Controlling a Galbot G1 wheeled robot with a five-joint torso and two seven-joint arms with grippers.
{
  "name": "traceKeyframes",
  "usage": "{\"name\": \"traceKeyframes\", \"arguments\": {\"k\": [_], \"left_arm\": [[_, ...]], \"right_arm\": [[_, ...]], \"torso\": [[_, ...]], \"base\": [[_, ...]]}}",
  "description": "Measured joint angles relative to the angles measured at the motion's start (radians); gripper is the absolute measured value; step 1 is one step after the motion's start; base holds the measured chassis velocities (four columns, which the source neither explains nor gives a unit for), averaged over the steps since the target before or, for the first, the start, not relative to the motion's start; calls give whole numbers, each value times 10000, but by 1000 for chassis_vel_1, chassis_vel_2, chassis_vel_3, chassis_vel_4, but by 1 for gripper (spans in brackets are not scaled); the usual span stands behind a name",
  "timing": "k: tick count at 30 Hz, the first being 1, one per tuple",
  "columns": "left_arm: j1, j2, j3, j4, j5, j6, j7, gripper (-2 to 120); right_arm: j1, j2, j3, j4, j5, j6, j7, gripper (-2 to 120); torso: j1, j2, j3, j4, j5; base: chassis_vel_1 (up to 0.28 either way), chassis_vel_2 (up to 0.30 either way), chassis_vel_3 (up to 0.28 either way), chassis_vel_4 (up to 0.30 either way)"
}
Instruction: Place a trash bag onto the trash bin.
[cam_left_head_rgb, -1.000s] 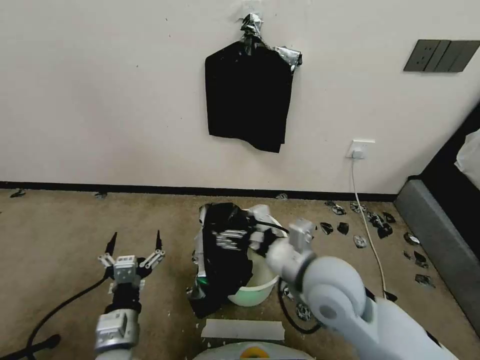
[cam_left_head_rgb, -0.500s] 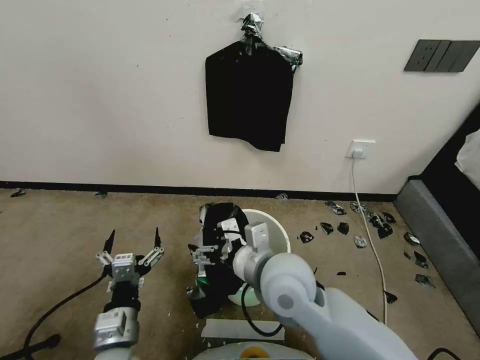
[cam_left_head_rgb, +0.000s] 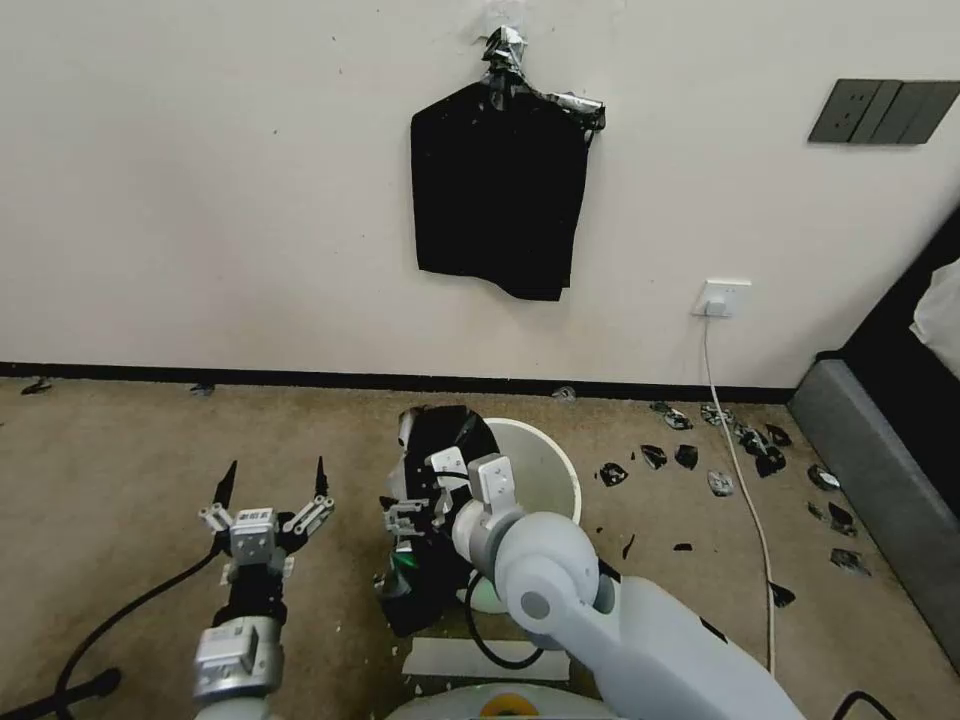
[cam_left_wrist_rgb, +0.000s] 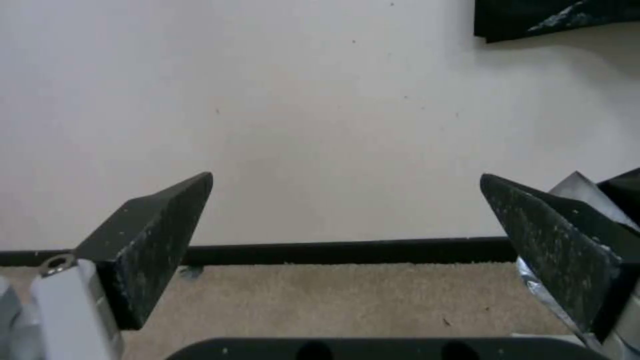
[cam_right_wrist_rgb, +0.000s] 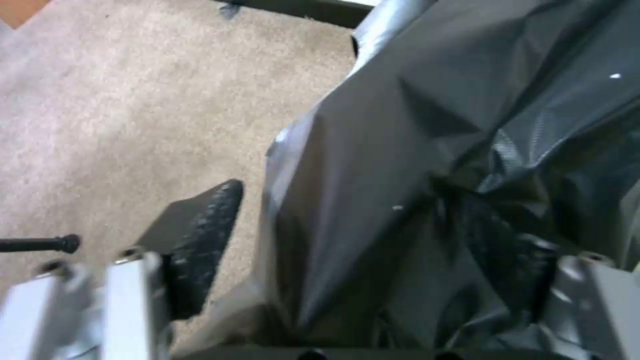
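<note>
The cream-white trash bin (cam_left_head_rgb: 562, 462) stands on the carpet near the wall, its mouth showing uncovered. The glossy black trash bag (cam_left_head_rgb: 447, 432) is draped over the bin's left rim and hangs down its left side to the floor. My right gripper (cam_left_head_rgb: 405, 512) is pressed against the bag's left side. In the right wrist view the right gripper (cam_right_wrist_rgb: 360, 250) is open, with a crinkled fold of the trash bag (cam_right_wrist_rgb: 427, 150) between its spread fingers. My left gripper (cam_left_head_rgb: 273, 470) hovers open over the carpet left of the bin, and the left wrist view shows nothing inside the left gripper (cam_left_wrist_rgb: 345, 176).
A flat black bundle (cam_left_head_rgb: 497, 195) hangs taped on the wall. Black scraps (cam_left_head_rgb: 745, 440) and a white cable (cam_left_head_rgb: 745, 480) lie on the floor at the right, by grey furniture (cam_left_head_rgb: 880, 500). A white strip (cam_left_head_rgb: 487, 658) lies in front of the bin.
My right arm has swung left across the bin, from over its middle to the bag's left side, uncovering the bin's mouth. The left arm has stayed put.
</note>
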Motion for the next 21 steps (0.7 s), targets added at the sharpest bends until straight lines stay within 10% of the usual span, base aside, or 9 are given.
{"name": "traceKeyframes", "arguments": {"k": [21], "left_arm": [[-61, 57, 172, 156, -36, 327, 96, 100]], "right_arm": [[-76, -105, 217, 46, -187, 242, -91, 2]], "torso": [[0, 0, 0, 0, 1]], "base": [[0, 0, 0, 0]]}}
